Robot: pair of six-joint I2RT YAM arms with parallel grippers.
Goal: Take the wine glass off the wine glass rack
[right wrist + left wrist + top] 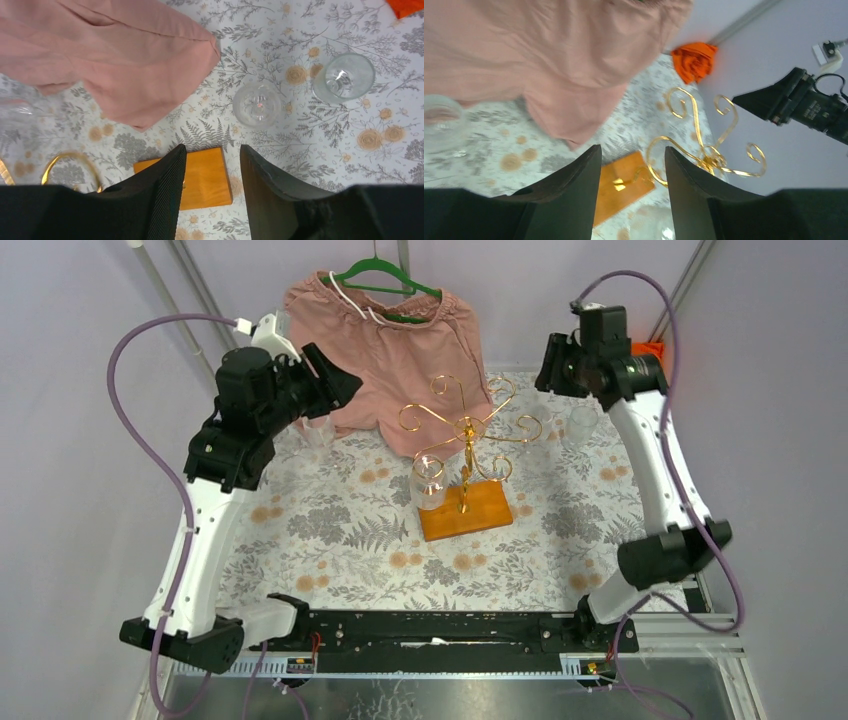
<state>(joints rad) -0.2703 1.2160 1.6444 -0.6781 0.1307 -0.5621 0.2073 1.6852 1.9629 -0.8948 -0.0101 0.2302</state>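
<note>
Left claw (632,151) agape, wine glass (428,483) well apart, seemingly hanging

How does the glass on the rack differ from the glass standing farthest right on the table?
The wine glass hangs from a front scroll arm of the wine glass rack; the right-hand glass stands upright on the floral cloth. The wine glass is beside the rack's wooden base; the right-hand glass is clear of the rack. Both are clear, empty glass.
</note>
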